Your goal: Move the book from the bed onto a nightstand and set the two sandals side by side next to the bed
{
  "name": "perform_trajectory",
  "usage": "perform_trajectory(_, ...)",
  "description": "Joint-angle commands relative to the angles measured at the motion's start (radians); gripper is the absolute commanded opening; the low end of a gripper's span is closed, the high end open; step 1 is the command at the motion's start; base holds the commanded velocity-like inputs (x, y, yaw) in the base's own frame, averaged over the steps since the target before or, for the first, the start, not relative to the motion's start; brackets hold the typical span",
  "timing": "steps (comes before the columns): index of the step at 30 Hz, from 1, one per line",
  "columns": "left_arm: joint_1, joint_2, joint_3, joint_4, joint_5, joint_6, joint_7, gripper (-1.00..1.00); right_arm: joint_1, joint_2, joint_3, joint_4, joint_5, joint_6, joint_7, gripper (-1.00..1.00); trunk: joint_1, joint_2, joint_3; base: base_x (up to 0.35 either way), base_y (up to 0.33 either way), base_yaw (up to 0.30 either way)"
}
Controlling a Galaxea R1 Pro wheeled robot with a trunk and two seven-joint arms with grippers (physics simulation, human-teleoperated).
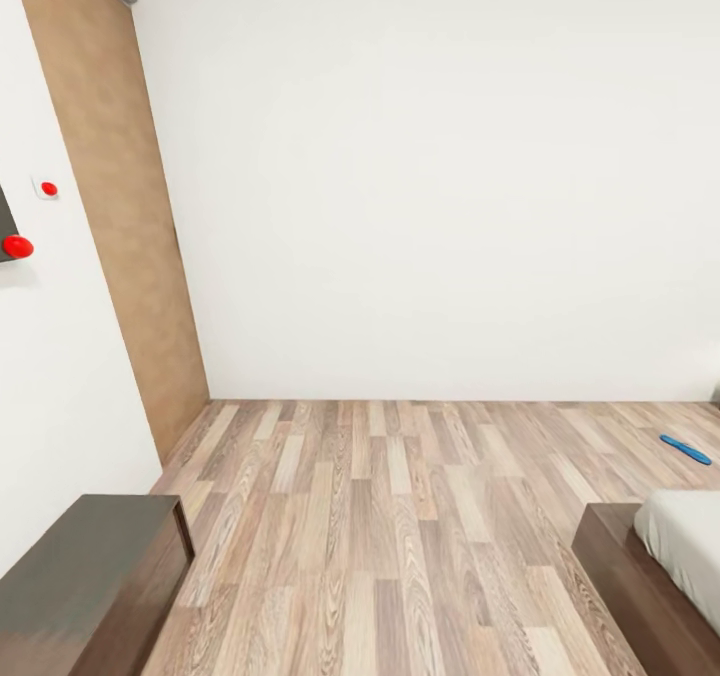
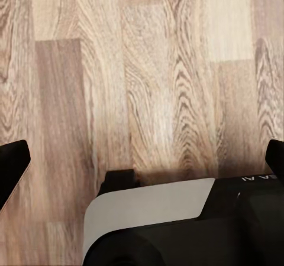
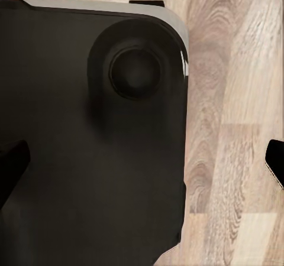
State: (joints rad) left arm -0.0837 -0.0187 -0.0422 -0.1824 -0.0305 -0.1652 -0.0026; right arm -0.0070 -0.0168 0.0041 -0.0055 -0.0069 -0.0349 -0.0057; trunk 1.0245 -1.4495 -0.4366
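Black rounded base shell (image 3: 89, 159), silver-grey panel (image 2: 148, 204), black fingers (image 2: 12, 168)

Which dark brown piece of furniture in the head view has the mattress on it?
The bed at the lower right: its dark frame carries the light grey-white mattress. The dark cabinet at the lower left has a bare top.
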Motion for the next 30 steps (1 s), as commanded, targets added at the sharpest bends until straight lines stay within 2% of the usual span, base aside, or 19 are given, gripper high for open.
perform_trajectory(1, -0.001, 0.0, -0.004, 0.001, -0.003, -0.004, 0.001, 1.0, -0.001, 0.0, 0.0, 0.001, -0.001, -0.003, -0.001, 1.0, 0.0, 0.0, -0.001, 0.304, 0.0, 0.0)
perform_trajectory(30, -0.001, 0.0, -0.004, 0.001, -0.003, -0.004, 0.001, 1.0, -0.001, 0.0, 0.0, 0.001, -0.001, -0.003, 0.0, 1.0, 0.0, 0.0, -0.001, 0.304, 0.0, 0.0)
